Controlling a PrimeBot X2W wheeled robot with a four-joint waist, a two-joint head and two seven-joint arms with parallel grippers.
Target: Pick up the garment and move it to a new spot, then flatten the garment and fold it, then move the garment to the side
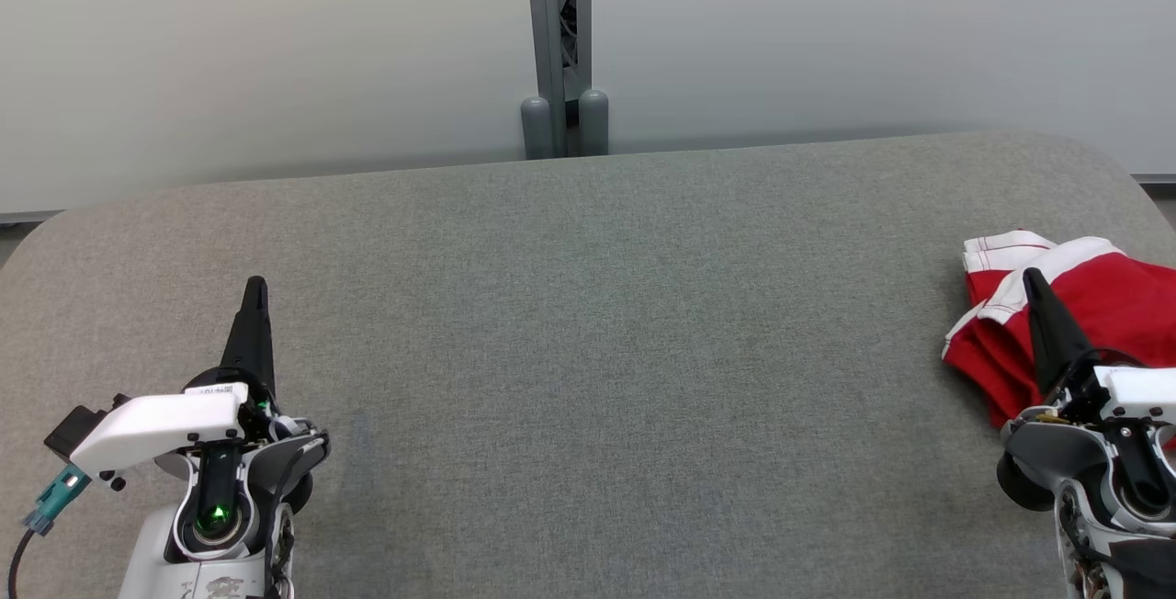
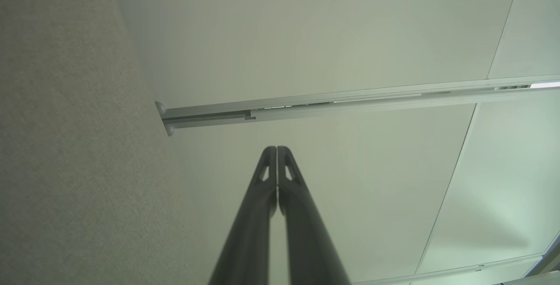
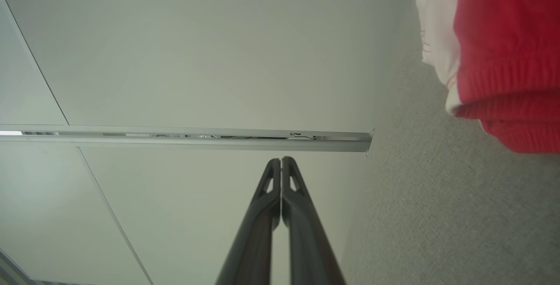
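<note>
The right tool (image 1: 1031, 277) is seen with its two dark fingers pressed together, tip to tip, and nothing is clamped between them. In the right wrist view the closed fingers (image 3: 262, 215) are pointed toward the pale wall panel (image 3: 197, 49), and the cloth is seen off to one side of them, apart from the tips. The left tool (image 1: 254, 290) is likewise closed on nothing and is held well above the near left part of the bench (image 1: 588, 351), well apart from the cloth.

The garment (image 1: 1107, 300), red with white trim, is found at the far right edge of the grey bench, just beside the right tool, and is partly cut off by the frame. It is gathered into a compact bundle. Whether that bundle is a neat fold or only a loose heap cannot be settled from these views, since so much of it is hidden.

If it is a loose heap, the first step is judged to be in hand: the pick-up has not yet been made. For the next move the right tool would have to be opened, turned toward the cloth and lowered onto a raised edge. The wide bare middle of the bench could be used as the new spot. A grip taken on one layer only might let the rest trail off the bench edge.
</note>
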